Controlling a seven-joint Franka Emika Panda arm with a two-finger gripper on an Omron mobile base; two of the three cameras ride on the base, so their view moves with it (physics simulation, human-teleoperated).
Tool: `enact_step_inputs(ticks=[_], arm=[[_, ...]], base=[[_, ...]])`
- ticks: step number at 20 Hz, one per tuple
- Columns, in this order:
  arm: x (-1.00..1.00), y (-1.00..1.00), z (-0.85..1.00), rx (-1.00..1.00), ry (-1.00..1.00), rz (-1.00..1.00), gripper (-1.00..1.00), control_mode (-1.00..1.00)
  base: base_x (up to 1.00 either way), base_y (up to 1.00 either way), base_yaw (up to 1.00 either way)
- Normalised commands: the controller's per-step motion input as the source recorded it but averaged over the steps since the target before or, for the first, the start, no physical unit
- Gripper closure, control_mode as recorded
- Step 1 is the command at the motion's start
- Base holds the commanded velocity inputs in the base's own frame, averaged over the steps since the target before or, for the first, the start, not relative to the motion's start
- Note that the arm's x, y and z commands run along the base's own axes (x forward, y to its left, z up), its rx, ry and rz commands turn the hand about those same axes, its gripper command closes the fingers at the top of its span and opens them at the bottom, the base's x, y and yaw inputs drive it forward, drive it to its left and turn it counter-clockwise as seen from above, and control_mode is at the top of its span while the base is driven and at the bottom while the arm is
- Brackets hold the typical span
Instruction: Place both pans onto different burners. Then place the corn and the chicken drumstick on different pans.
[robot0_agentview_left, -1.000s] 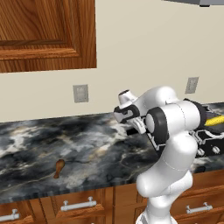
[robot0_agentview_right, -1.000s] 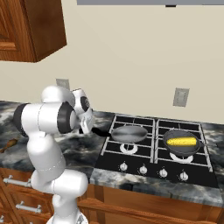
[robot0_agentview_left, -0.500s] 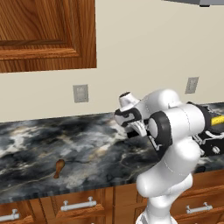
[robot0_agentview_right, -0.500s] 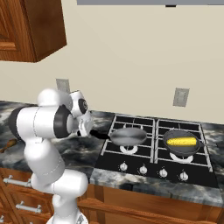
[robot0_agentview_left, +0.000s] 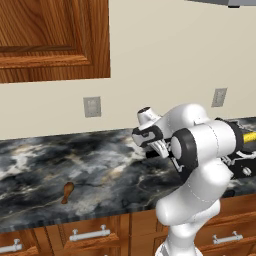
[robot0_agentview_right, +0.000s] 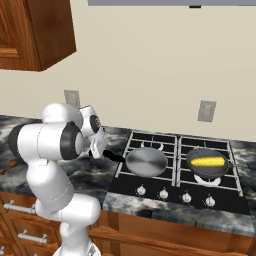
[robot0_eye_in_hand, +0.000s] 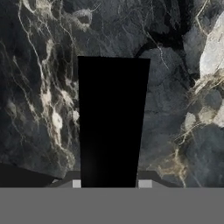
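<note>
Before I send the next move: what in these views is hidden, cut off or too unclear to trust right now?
- Gripper, right base view: its fingertips sit behind the hand, so the jaw state is unreadable.
- Silver pan handle, hand view: the dark bar's near end is hidden behind the grey gripper body; contact with it is unclear.
- Darker pan with corn, left base view: mostly hidden by the arm.
- Chicken drumstick, left base view: small, details unreadable.
</note>
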Motion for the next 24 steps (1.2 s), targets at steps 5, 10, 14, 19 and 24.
enact_step_inputs(ticks=[5,10,14,19,24], arm=[[0.00,-0.01,0.01,0.00,0.00,0.00,-1.00,-1.00],[-0.02,-0.02,0.29,0.01,0.00,0.00,-1.00,-1.00],[-0.31,0.06,0.50,0.00,0.00,0.00,-1.00,-1.00],[-0.72,0.31,0.29,0.02,-0.08,0.10,-1.00,-1.00],[-0.63,0.42,0.42,0.05,-0.07,0.17,-1.00,-1.00]], base=[[0.00,0.00,0.00],[0.00,0.00,0.00],[0.00,0.00,0.00],[0.00,0.00,0.00],[0.00,0.00,0.00]])
